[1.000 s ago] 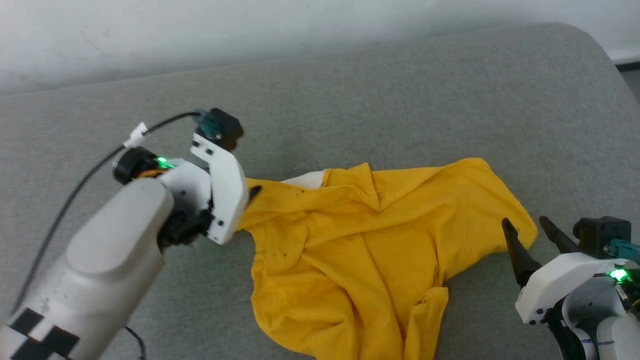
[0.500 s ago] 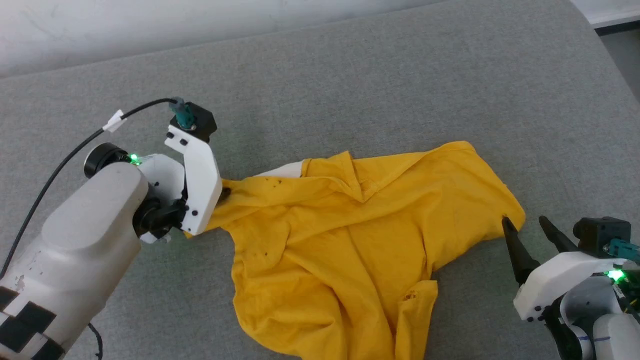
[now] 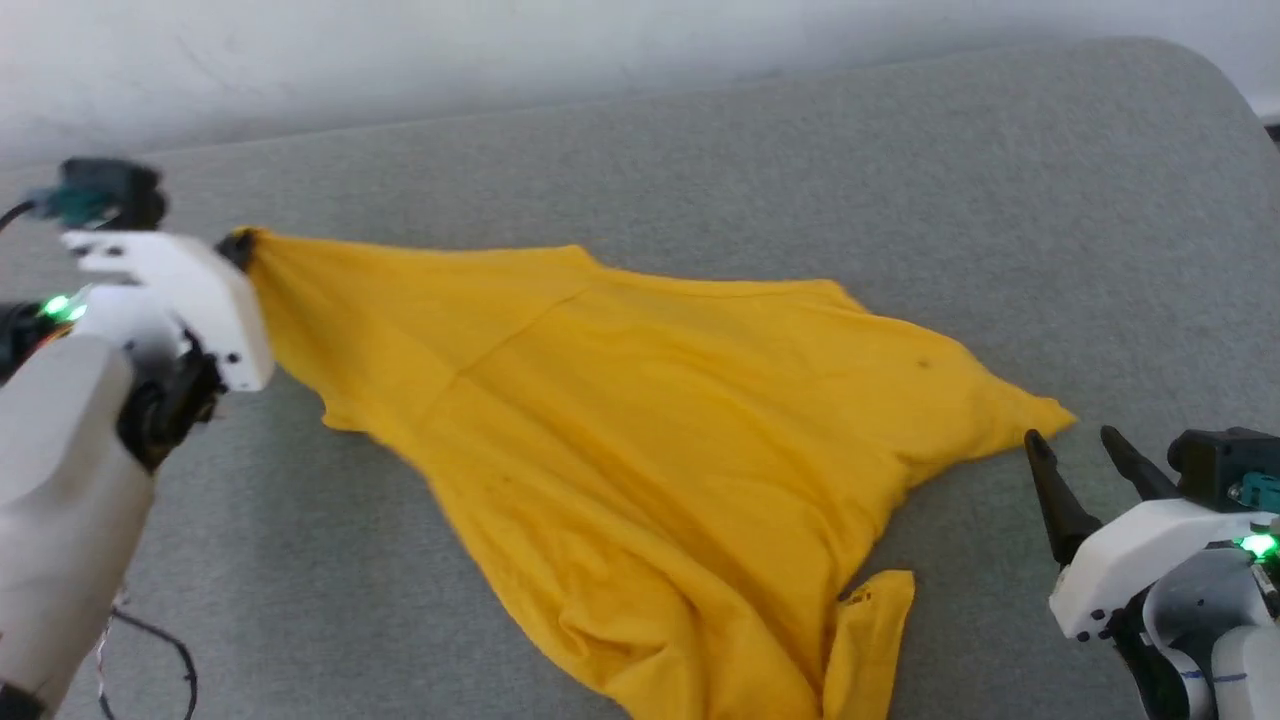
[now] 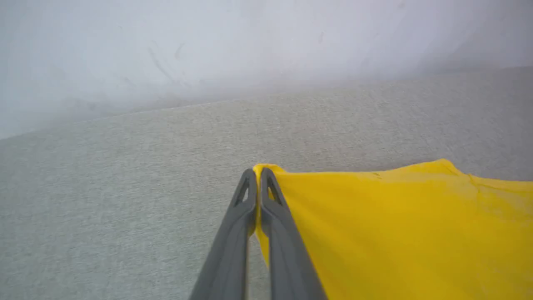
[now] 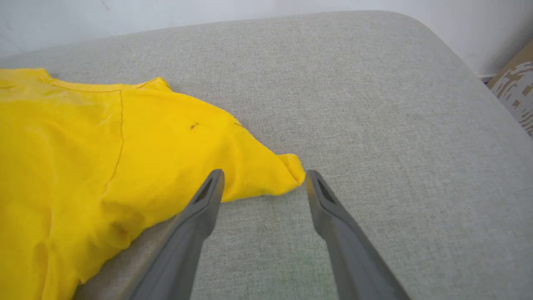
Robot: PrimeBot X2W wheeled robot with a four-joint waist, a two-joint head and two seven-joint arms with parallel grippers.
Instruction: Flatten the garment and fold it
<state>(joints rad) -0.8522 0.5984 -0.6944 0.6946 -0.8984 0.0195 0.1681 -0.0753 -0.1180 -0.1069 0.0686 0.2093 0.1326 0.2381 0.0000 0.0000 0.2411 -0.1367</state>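
Note:
The garment [image 3: 640,400], a bright yellow T-shirt, lies stretched across the grey surface from far left to lower right. My left gripper [image 3: 238,247] is shut on its left corner; the left wrist view shows the yellow cloth [image 4: 395,225] pinched between the closed fingers [image 4: 239,216]. At the lower right my right gripper [image 3: 1072,442] stands open, just beside the shirt's right tip [image 3: 1050,412]. In the right wrist view that tip [image 5: 291,168] lies between the spread fingers [image 5: 206,200], untouched. A narrow flap [image 3: 880,620] with a small hole hangs toward the front edge.
A grey padded surface [image 3: 760,170] carries everything and ends at a pale wall [image 3: 400,50] at the back. Its rounded right corner [image 5: 420,25] drops off toward a cardboard box [image 5: 514,87]. A black cable [image 3: 150,640] trails below my left arm.
My left gripper has shut on the shirt's left corner and pulled it up and to the left, stretching the crumpled cloth out flat. The head camera has shifted. The right gripper has stayed put, open.

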